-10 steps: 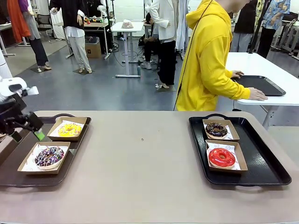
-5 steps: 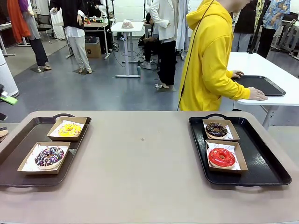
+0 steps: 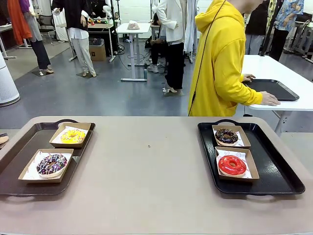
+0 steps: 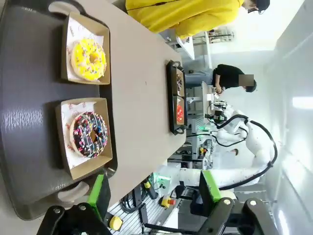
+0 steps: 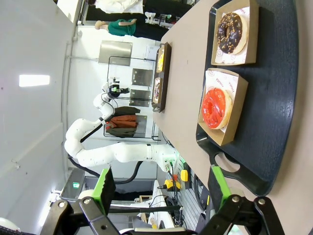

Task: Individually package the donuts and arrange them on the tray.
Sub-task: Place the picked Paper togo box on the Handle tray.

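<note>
Beige table (image 3: 156,181) spanning the front view, bearing two dark trays.

Left tray (image 3: 19,161) at the table's left edge; right tray (image 3: 279,166) well apart at the right edge. Each carrying two shallow cardboard boxes lined with printed white paper, one box far, one near.

Person in yellow hoodie (image 3: 217,63) at the far side, turned away toward a white side table (image 3: 274,68); both hands laid flat there, one hand (image 3: 269,99) at the near rim of another dark tray (image 3: 274,89), the other farther back.

Donuts, all boxed, one per box:
- yellow-glazed donut (image 3: 73,136) in far box (image 3: 71,135) of left tray
- purple-brown sprinkled donut (image 3: 51,164) in near box (image 3: 46,165) of left tray
- chocolate sprinkled donut (image 3: 226,135) in far box of right tray
- glossy red donut (image 3: 232,165) in near box of right tray

Left gripper (image 4: 154,196) seen from its wrist camera: raised off the left end of the table, view rolled sideways, looking over the left tray. Jaws spread wide, green pads (image 4: 99,193) well apart, nothing between them.

Right gripper (image 5: 161,188) seen from its wrist camera: raised off the right end of the table, likewise rolled, looking over the right tray. Jaws spread wide, nothing between them.
</note>
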Available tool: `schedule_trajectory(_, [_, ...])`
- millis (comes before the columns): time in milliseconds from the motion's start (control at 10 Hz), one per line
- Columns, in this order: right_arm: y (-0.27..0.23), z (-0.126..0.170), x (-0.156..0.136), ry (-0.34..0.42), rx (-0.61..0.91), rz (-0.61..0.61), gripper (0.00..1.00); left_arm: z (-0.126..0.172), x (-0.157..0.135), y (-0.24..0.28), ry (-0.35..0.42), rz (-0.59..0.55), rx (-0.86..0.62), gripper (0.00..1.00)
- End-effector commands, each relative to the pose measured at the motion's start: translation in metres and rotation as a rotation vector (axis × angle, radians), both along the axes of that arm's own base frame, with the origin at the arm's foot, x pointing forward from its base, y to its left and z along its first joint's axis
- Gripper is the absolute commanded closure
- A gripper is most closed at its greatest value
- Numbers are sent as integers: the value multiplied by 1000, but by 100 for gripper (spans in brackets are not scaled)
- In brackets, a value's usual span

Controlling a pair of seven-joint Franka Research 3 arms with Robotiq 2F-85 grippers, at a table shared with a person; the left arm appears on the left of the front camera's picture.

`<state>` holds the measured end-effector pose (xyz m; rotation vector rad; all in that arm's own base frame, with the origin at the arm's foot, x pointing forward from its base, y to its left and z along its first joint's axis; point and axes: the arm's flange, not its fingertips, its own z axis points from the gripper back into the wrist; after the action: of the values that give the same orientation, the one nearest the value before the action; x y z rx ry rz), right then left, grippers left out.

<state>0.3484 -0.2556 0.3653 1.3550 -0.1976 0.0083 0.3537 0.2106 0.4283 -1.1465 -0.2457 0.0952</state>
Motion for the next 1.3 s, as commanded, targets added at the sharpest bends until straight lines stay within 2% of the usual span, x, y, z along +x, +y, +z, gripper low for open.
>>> schedule_trajectory(0, [-2, 0, -2, -12, -4, 20, 0, -15, 5, 10, 0, -17, -54, 5])
schedule_trajectory(300, [-2, 0, -2, -12, -4, 20, 0, -36, -1, 2, 31, 6, -92, 5])
schedule_trajectory(600, [-2, 0, -2, -12, -4, 20, 0, -30, -8, -17, 0, -9, -70, 5])
schedule_trajectory(700, [-2, 0, -2, -12, -4, 20, 0, -37, 0, -4, 52, -15, -75, 5])
schedule_trajectory(1200, [-2, 0, -2, -12, -4, 20, 0, -37, 0, -4, 52, -15, -75, 5])
